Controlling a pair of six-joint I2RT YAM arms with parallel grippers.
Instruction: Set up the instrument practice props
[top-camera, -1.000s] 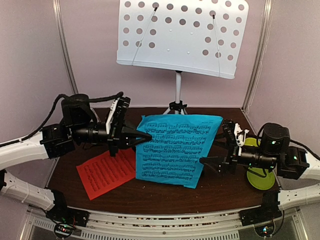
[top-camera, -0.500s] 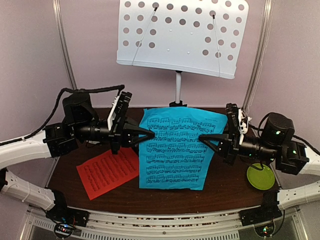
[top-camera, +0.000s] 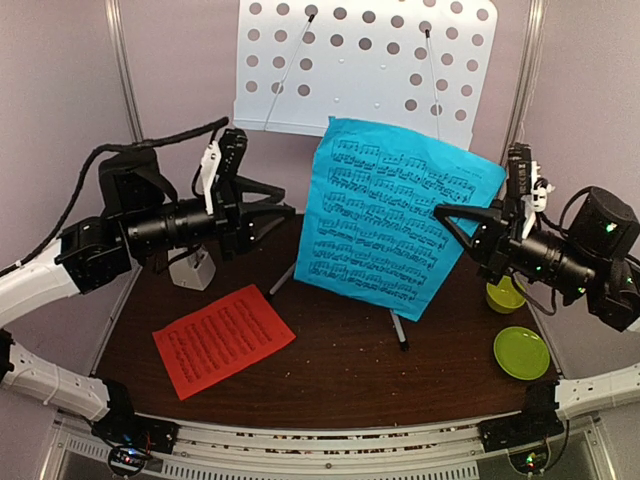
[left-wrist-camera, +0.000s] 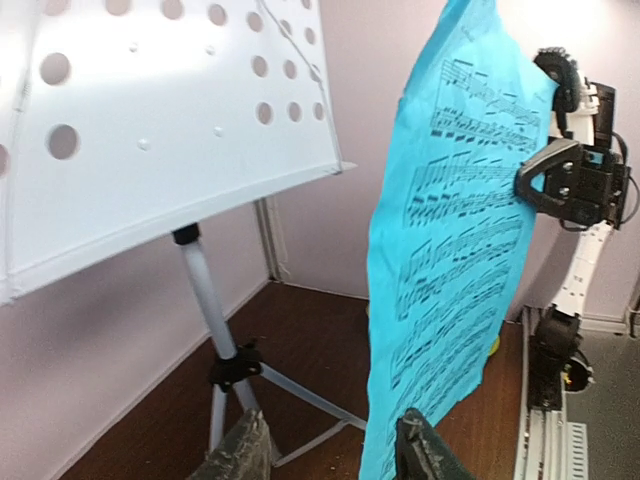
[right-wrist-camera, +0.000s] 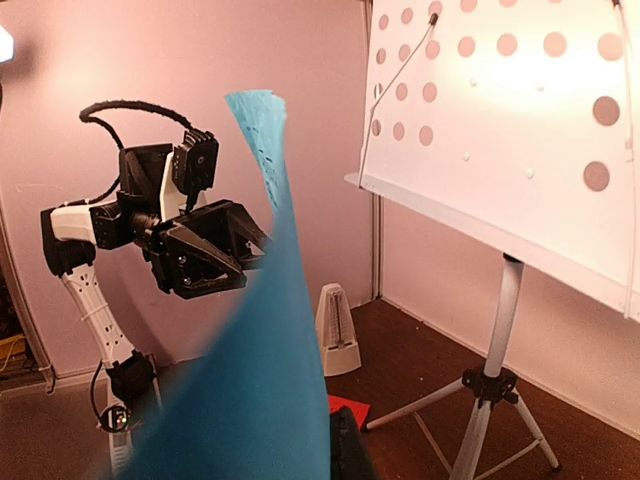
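The blue music sheet (top-camera: 395, 225) hangs upright in the air in front of the white perforated stand desk (top-camera: 360, 70), below its lip. My right gripper (top-camera: 442, 213) is shut on the sheet's right edge. My left gripper (top-camera: 282, 213) stands open just left of the sheet, with nothing between its fingers (left-wrist-camera: 238, 455). In the left wrist view the blue sheet (left-wrist-camera: 450, 250) hangs just beyond the right finger. In the right wrist view the blue sheet (right-wrist-camera: 260, 380) is seen edge-on. The red-orange sheet (top-camera: 222, 338) lies flat at front left. The white metronome (top-camera: 195, 268) stands under my left arm.
The stand's white tripod legs (top-camera: 396, 328) spread over the brown table behind and under the blue sheet. A yellow-green bowl (top-camera: 505, 296) and a yellow-green plate (top-camera: 521, 352) sit at the right, beneath my right arm. Pink walls close in on three sides.
My right gripper shut on the blue sheet and lifted it up and right, toward the stand desk. My left gripper let go, opened and rose, uncovering the metronome.
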